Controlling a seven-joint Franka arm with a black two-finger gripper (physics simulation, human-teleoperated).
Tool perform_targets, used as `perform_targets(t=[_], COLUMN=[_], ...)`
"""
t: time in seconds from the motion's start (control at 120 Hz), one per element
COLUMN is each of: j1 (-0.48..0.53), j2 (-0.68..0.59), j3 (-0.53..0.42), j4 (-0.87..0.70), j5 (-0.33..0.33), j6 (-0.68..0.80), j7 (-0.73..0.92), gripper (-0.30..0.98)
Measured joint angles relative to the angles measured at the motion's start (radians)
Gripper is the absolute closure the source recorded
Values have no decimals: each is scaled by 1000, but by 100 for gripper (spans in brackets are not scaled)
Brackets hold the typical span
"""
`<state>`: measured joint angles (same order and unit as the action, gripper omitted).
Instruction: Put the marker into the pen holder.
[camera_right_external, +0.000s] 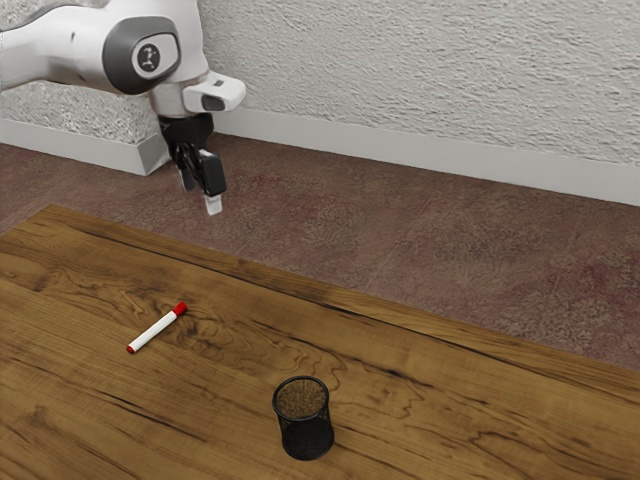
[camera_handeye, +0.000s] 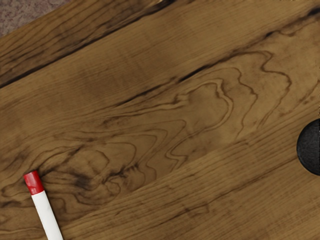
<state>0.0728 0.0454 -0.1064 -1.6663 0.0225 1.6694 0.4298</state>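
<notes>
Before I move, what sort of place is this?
Probably a plain indoor room, exact use unclear: a wooden table, a rough white wall with a baseboard, and a reddish-brown floor.

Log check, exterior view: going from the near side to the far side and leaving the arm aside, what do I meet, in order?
Black pen holder → red-and-white marker → table's far edge → reddish-brown floor → white baseboard → textured wall.

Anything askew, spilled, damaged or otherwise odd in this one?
Nothing stands out. The slim red-and-white marker lies flat on the brown wooden table, the round black mesh pen holder stands upright, and neither shows visible damage.
</notes>
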Motion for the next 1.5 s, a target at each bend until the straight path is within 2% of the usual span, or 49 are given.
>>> perform_targets(t=[0.317,0.417,0.5,0.633,0.7,0.842,0.933,1.033,1.217,1.5], j1=[-46,-97,-124,-87,-76,29,58,69,72,78], j2=[-25,-75,-64,-21,-7,64,89,103,139,253], j3=[6,65,117,147,180,197,199,202,206,205], j4=[-8,-138,-210,-229,-251,-277,-328,-389,-439,-447], j5=[9,10,10,7,-29,-50,-49,-49,1,14], j6=[31,88,158,225,254,322,391,493,672,839], j7=[77,94,106,122,129,140,139,126,74,-25], gripper=[0,0,0,0,0,0,0,10,28,38])
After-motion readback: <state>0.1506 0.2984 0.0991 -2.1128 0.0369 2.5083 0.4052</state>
